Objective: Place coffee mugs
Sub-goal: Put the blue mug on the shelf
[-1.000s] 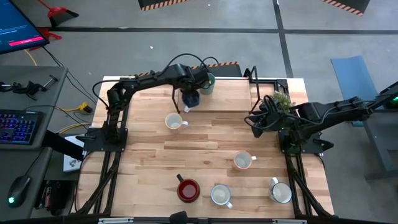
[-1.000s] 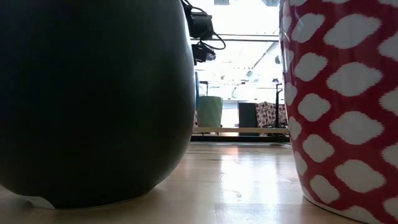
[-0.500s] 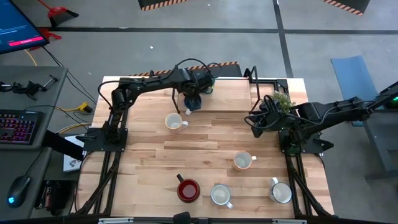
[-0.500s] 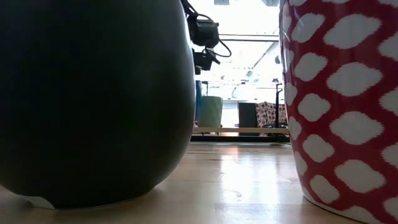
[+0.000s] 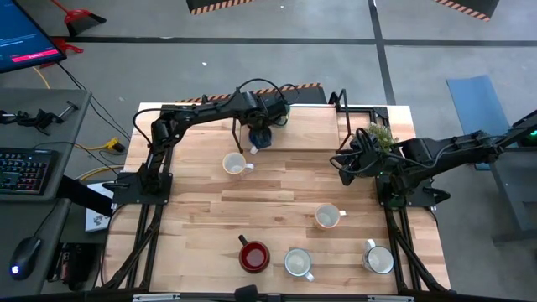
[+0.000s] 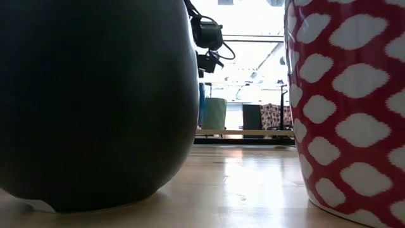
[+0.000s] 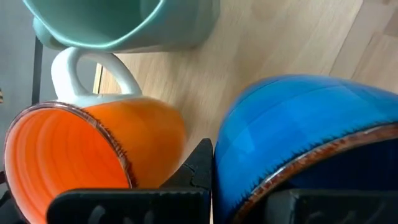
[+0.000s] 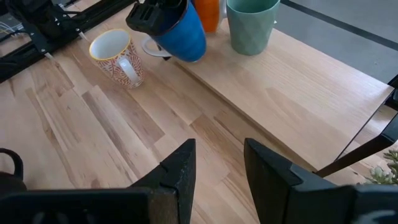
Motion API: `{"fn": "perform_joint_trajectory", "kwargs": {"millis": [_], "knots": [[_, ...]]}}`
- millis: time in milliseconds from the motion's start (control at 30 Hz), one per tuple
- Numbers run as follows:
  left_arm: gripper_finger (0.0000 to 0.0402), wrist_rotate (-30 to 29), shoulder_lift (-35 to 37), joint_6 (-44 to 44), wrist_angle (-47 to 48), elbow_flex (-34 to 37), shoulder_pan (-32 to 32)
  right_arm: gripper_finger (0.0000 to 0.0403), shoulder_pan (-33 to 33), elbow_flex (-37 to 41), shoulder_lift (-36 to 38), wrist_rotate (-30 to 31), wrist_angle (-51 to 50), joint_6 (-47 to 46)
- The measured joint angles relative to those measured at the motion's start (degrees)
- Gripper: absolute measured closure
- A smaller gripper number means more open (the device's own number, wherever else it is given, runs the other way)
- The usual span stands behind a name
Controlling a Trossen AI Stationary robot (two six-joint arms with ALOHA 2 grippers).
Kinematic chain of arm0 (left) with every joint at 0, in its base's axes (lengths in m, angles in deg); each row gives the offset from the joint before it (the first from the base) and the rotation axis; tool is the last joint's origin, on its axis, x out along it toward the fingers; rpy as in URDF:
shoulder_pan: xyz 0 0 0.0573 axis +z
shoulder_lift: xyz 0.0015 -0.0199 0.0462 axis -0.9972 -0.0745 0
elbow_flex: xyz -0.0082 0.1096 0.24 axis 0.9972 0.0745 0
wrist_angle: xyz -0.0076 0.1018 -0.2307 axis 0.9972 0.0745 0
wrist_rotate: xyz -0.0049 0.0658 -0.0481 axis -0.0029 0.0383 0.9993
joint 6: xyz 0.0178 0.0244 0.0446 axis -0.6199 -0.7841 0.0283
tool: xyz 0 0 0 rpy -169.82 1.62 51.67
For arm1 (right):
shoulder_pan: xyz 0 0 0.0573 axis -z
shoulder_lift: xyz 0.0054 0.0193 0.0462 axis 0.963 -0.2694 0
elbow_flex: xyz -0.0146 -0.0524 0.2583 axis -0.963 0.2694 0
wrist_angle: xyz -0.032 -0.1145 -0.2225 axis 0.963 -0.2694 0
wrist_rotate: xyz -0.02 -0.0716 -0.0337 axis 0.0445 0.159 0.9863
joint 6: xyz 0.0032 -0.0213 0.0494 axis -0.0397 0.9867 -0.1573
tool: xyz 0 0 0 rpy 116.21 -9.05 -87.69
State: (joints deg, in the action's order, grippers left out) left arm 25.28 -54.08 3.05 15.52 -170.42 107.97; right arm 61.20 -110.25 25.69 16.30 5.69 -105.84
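A blue mug [image 8: 185, 34] hangs tilted at the near edge of the raised board [image 8: 292, 81], with my left gripper [image 8: 158, 17] shut on it. An orange mug [image 7: 81, 149] with a white handle and a teal-green mug [image 7: 124, 25] stand on the board just behind it. In the high view the blue mug [image 5: 261, 138] shows under my left gripper [image 5: 258, 127]. My right gripper [image 8: 217, 168] waits open at the table's right side [image 5: 344, 170], holding nothing. My left gripper holds the blue mug by its rim wall [image 7: 249, 186], one finger inside the mug and the other finger [image 7: 199, 165] outside, between it and the orange mug. The fingers slant down from above. The mug is tilted below them; whether its base touches the board, I cannot tell.
A white patterned mug [image 5: 236, 164] stands just nearer than the blue one. A cream mug [image 5: 328, 217], a dark red mug [image 5: 253, 257], a white mug [image 5: 298, 263] and a grey mug [image 5: 378, 259] stand toward the near edge. A potted plant [image 5: 379, 134] sits at the far right.
My left gripper has sunk a little with the blue mug toward the raised board, beside the orange and teal-green mugs, then held still. It has stayed shut on the mug.
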Motion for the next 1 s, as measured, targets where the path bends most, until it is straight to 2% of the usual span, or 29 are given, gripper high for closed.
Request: {"fn": "perform_joint_trajectory", "kwargs": {"millis": [667, 1000], "knots": [[0.0388, 0.7, 0.0, 2.4, 0.1, 0.0, 0.2, 0.0288, 0.0, 0.0, 0.0, -0.8, 0.0, 0.4], [0.0353, 2.5, 0.0, 2.4, 0.0, -0.1, 0.2, 0.0288, 0.0, 0.0, 0.0, -2.2, 0.0, 0.4]]}}
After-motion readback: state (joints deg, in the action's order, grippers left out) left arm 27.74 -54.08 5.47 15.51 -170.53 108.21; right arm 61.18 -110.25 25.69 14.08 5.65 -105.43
